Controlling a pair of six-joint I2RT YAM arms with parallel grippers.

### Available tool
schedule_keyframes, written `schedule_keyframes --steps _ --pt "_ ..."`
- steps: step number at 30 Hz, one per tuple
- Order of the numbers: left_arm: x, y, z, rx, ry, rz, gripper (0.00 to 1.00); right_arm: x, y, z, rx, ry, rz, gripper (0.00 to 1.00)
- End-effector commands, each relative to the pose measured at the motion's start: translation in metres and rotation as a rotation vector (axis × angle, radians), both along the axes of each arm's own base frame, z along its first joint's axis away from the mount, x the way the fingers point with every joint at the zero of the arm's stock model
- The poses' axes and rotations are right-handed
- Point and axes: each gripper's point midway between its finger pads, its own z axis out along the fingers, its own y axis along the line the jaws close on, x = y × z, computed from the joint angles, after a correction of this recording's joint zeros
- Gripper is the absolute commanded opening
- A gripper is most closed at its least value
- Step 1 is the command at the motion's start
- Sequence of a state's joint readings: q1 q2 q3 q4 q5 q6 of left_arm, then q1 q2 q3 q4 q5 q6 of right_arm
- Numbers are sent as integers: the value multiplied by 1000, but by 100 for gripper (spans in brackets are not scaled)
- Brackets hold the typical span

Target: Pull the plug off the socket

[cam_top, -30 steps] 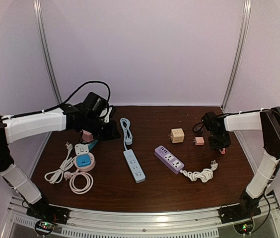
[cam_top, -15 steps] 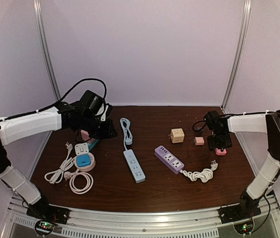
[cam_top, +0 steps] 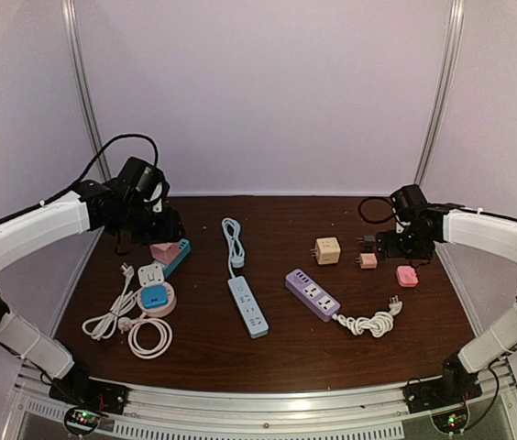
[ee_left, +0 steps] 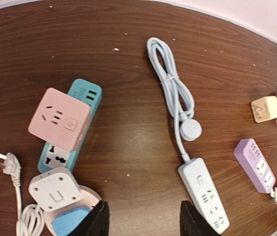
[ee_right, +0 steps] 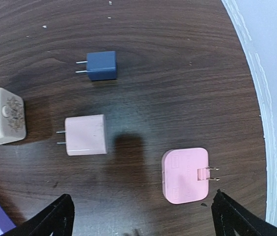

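Observation:
A flat pink plug [ee_right: 185, 175] lies with its prongs out to one side on the dark wooden table, apart from every socket; in the top view this pink plug [cam_top: 407, 275] sits near the right edge. My right gripper [ee_right: 141, 221] hovers above it, open wide and holding nothing, seen from above as the right gripper [cam_top: 396, 243]. At the left, a pink cube socket [ee_left: 60, 118] rests on a teal power strip [ee_left: 86, 96]. My left gripper [ee_left: 146, 223] is open over bare wood to the right of them, seen from above as the left gripper [cam_top: 153, 223].
A white power strip [cam_top: 247, 307] with a coiled pale-blue cord and a purple strip [cam_top: 312, 293] with a white cord [cam_top: 368, 323] lie mid-table. A cream cube [cam_top: 327, 250], a pale pink charger [ee_right: 85, 134] and a blue charger [ee_right: 101, 65] sit right of centre. White adapter [ee_left: 55, 189] and cables at left.
Both grippers opened. The right one let the pink plug down on the table and drew back. The left arm opened its empty gripper and pulled away to the back left.

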State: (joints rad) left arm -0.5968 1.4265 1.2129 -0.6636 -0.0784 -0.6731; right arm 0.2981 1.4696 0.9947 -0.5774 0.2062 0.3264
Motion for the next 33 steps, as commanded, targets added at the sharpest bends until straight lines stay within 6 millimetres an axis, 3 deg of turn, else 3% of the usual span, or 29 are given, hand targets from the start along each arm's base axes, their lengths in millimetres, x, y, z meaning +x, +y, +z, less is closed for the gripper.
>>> schedule_keyframes --steps 1,8,14,19,24,33 --pt "16 35 -8 128 -5 35 59 5 29 18 145 -66 64 100" --pt "46 55 -16 330 -12 -31 87 6 58 28 259 -98 136 100" --pt "70 60 -26 447 -11 -87 97 3 75 30 311 -101 192 100" --pt "86 63 -49 444 37 -122 98 -2 86 34 352 -108 228 100" --pt "88 60 -71 428 95 -167 94 -8 92 33 371 -111 241 100" --pt "88 62 -86 451 127 -174 78 -14 98 27 392 -106 246 100"
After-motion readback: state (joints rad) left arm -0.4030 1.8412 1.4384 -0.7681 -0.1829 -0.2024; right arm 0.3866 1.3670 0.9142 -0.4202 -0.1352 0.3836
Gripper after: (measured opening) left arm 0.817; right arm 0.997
